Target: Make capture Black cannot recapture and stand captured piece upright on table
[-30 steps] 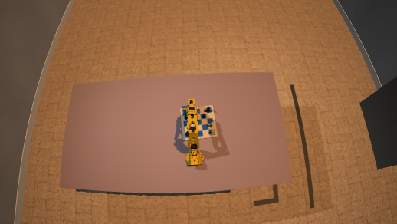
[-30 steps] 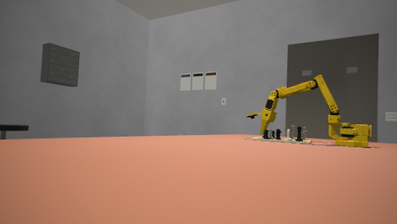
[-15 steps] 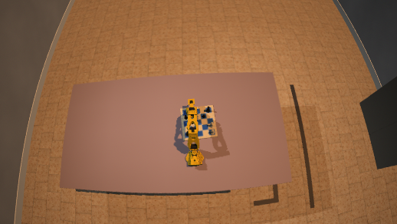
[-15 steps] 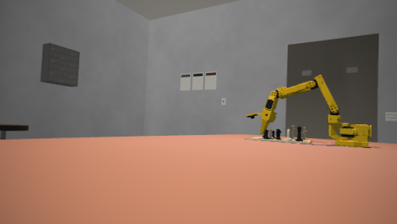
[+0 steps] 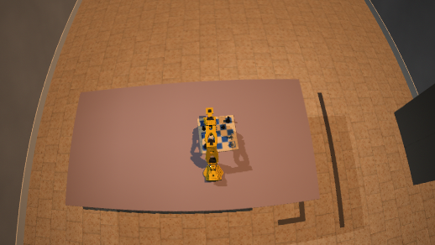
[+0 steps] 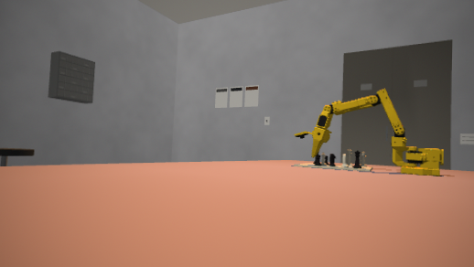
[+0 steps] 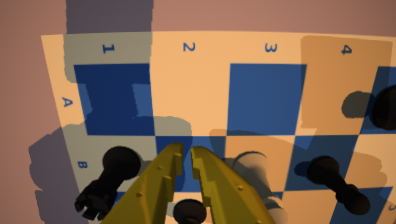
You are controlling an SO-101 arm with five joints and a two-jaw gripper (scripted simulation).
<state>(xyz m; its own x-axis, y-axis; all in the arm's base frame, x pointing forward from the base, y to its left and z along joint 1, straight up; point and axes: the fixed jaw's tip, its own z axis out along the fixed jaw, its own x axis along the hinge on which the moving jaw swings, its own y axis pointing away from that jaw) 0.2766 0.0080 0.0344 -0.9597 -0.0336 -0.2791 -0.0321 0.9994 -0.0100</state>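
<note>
Now arm (image 6: 361, 103) reaching fwd, elbow high, gripper (image 7: 185, 156) partly open, empty, pointing down over board (image 7: 200, 95) sq B2.

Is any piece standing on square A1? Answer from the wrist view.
No: square A1 shows only bare dark blue, with shadow across it.

Arms: one yellow arm (image 6: 361, 102)
Pincers: one pincer (image 7: 184, 155), partly open, nothing in it
Boards: one chessboard (image 7: 200, 85) on the tabletop (image 5: 134, 151)
Black pieces in the wrist view: four, at B1 (image 7: 112, 172), B4 (image 7: 332, 180), A5 at 3 o'clock (image 7: 387, 107), and one under the pincer at 6 o'clock (image 7: 190, 212)
White pieces in the wrist view: one (image 7: 252, 167)
Papers on the wall: three (image 6: 236, 97)
</note>
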